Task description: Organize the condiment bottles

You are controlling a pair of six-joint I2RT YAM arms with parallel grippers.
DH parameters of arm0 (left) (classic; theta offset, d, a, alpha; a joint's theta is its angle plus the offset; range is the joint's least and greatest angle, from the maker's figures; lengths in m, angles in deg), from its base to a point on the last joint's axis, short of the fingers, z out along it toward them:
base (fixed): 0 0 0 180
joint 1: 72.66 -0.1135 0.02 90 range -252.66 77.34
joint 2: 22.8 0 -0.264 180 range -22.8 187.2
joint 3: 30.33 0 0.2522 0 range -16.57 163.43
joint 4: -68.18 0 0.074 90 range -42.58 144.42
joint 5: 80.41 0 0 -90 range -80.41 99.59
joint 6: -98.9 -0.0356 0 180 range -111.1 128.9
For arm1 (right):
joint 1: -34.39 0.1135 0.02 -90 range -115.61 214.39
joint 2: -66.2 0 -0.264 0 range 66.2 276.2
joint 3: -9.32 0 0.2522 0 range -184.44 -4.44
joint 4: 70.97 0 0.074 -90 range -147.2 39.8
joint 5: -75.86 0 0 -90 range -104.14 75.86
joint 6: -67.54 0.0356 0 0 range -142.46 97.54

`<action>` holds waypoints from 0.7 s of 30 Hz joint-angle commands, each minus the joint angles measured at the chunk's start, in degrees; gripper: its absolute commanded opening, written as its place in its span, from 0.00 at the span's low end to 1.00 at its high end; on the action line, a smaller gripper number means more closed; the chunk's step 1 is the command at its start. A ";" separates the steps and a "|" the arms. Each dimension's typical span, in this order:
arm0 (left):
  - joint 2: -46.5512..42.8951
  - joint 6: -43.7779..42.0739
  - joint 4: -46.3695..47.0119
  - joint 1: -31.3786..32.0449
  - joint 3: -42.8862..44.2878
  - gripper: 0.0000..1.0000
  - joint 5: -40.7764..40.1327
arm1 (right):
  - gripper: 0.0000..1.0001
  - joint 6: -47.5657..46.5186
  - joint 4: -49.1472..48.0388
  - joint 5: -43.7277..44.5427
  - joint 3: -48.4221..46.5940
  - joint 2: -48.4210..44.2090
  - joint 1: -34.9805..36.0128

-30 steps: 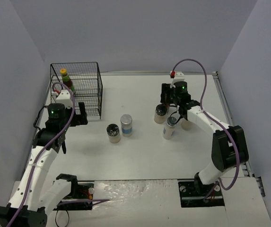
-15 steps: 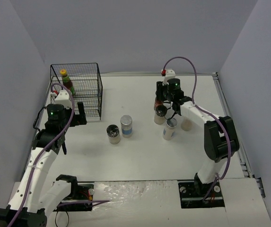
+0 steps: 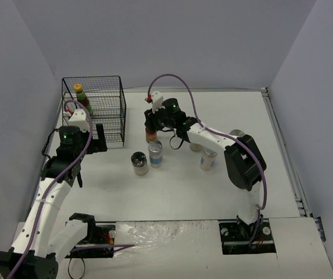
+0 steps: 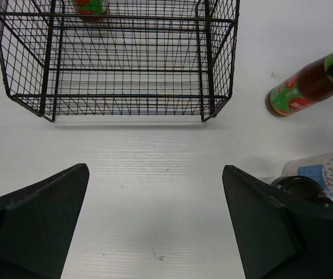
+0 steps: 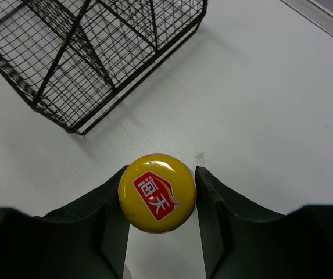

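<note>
My right gripper [image 3: 153, 119] is shut on the yellow cap [image 5: 157, 193] of a slim dark sauce bottle [image 3: 150, 135] and holds it upright just right of the black wire rack [image 3: 94, 110]. The left wrist view shows this bottle's red and green label [image 4: 303, 88]. A second sauce bottle [image 3: 82, 99] stands in the rack's back left corner. A black-lidded jar [image 3: 138, 163] and a silver-lidded jar [image 3: 155, 153] stand in the middle. Three more jars [image 3: 208, 158] [image 3: 196, 146] stand under and beside the right arm. My left gripper [image 3: 99, 140] is open and empty in front of the rack.
The rack's open front [image 4: 114, 64] faces my left gripper [image 4: 154, 221]. The right arm [image 3: 212, 136] stretches across the table over the right-hand jars. Grey walls enclose the table at the back and on both sides.
My right gripper has carried the sauce bottle leftward, from beside the right-hand jars to just right of the rack. The left arm has barely moved.
</note>
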 commanded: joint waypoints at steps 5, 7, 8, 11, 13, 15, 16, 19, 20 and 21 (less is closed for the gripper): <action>-0.03 -0.18 4.65 0.18 1.07 0.97 1.30 | 0.16 -2.44 -7.52 -2.00 -2.19 -1.55 2.15; 0.15 -0.18 4.71 0.18 1.07 0.97 2.85 | 0.30 -2.56 -6.89 -2.00 -2.00 -1.67 2.24; 0.10 -0.17 4.79 0.18 1.07 0.97 3.05 | 0.41 -2.62 -6.62 -2.00 -1.93 -1.81 2.24; 0.10 0.20 5.98 0.26 0.93 0.97 5.38 | 0.69 -2.54 -6.00 -2.08 -1.85 -2.50 2.24; 0.30 0.43 7.24 0.80 0.47 0.97 7.28 | 0.79 -2.35 -5.66 -2.36 -2.03 -3.39 2.24; 1.34 0.58 7.64 1.32 0.77 0.97 7.71 | 0.87 -2.32 -4.30 -2.79 -2.17 -5.01 2.24; 1.80 0.74 7.59 1.54 1.02 0.97 7.55 | 0.90 -2.39 -3.69 -2.84 -2.16 -5.71 2.20; 3.54 1.56 6.98 2.44 3.13 0.97 7.10 | 0.99 -2.83 -1.60 -1.35 -0.41 -9.69 2.15; 4.10 1.86 6.90 2.89 4.03 0.97 7.10 | 1.00 -2.87 -0.86 -0.38 0.49 -11.26 2.08; 4.70 2.30 7.10 3.51 4.78 0.97 7.10 | 1.00 -2.69 -0.17 1.12 2.01 -13.56 1.81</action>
